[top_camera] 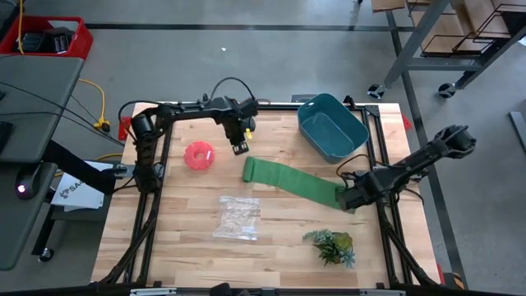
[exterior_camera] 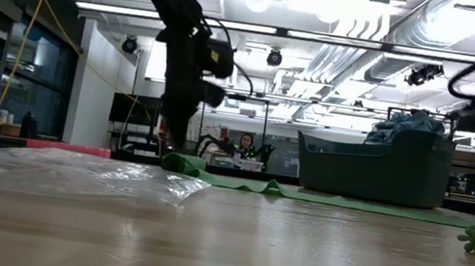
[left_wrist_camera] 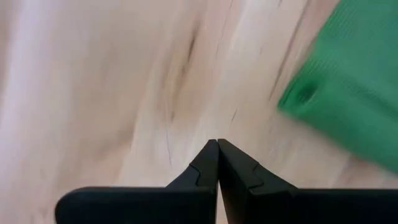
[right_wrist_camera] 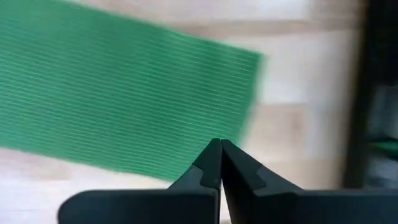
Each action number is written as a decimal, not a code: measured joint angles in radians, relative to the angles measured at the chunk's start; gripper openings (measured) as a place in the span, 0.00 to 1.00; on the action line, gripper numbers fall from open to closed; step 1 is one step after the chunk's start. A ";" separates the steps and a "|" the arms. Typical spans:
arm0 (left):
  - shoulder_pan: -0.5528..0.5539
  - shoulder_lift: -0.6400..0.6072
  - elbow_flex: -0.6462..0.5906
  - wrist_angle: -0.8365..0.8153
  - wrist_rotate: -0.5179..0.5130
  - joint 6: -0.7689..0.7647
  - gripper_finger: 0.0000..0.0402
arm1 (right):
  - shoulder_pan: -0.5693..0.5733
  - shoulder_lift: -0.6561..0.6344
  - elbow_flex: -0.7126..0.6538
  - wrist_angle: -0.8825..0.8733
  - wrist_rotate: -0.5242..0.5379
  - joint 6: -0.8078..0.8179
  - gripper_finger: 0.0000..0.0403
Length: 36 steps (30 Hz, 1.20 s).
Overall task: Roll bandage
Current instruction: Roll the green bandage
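Note:
The green bandage (top_camera: 292, 182) lies flat on the wooden table as a long strip, slanting from centre to right. Its left end (top_camera: 249, 170) is rolled into a small roll, which also shows in the low view (exterior_camera: 181, 162). My left gripper (top_camera: 239, 148) is shut and hovers just beyond that end, toward the far edge; its wrist view shows the bandage's end (left_wrist_camera: 348, 81) off to one side of it (left_wrist_camera: 217, 143). My right gripper (top_camera: 346, 200) is shut at the strip's right end (right_wrist_camera: 236, 93). My right gripper's shut fingertips (right_wrist_camera: 214, 155) stand at the long edge of the bandage, close to its right end corner (right_wrist_camera: 245, 127). I cannot tell whether they touch the fabric. The strip lies flat on the table there.
A teal tub (top_camera: 333, 127) stands at the far right. A pink ring (top_camera: 199, 155) lies left of the left gripper. A clear plastic bag (top_camera: 237, 218) lies near the centre front and a leafy green sprig (top_camera: 331, 247) at the front right.

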 joint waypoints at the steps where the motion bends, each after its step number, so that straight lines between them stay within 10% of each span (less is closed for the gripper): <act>1: 0.007 -0.009 0.000 0.026 0.033 0.002 0.00 | -0.001 -0.007 0.000 0.026 0.032 0.008 0.00; 36: -0.172 -0.017 0.001 0.036 0.215 -0.004 0.00 | -0.020 0.112 0.000 0.157 -0.016 0.050 0.00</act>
